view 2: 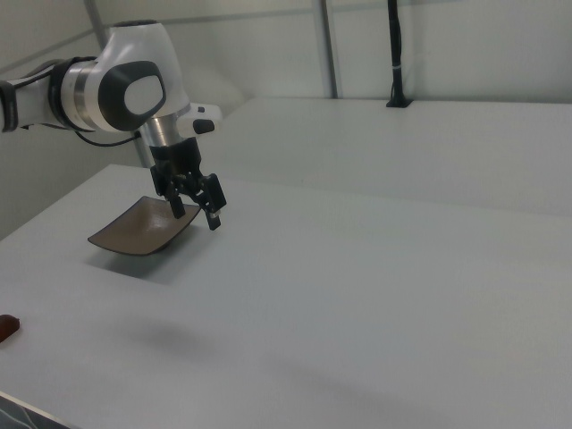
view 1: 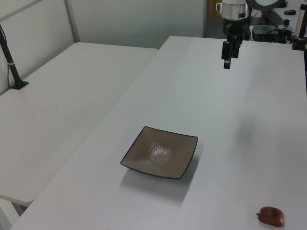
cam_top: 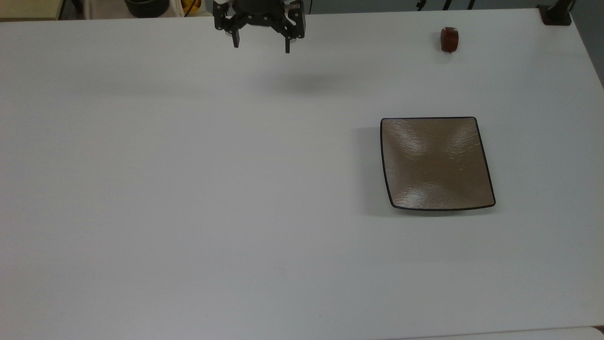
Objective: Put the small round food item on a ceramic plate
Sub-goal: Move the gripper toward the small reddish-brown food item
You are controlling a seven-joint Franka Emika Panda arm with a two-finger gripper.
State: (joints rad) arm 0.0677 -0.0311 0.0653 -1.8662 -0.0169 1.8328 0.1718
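The small round food item point(cam_top: 449, 39) lies on the white table point(cam_top: 188, 189), well apart from the ceramic plate point(cam_top: 436, 163); the right view's left edge cuts it off. The gripper point(cam_top: 261, 45) hangs spread and empty, far from the plate.

White table point(cam_top: 188, 189) carries a square tan-brown ceramic plate point(cam_top: 436, 163) and a small reddish-brown food item point(cam_top: 449, 39), well apart, both away from the jaws in the top view's right.

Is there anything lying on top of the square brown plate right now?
No. The plate shows a bare, rippled, glossy surface. The small reddish-brown food item sits apart on the white table. The open claw hangs elsewhere. Beneath the plate is hidden.
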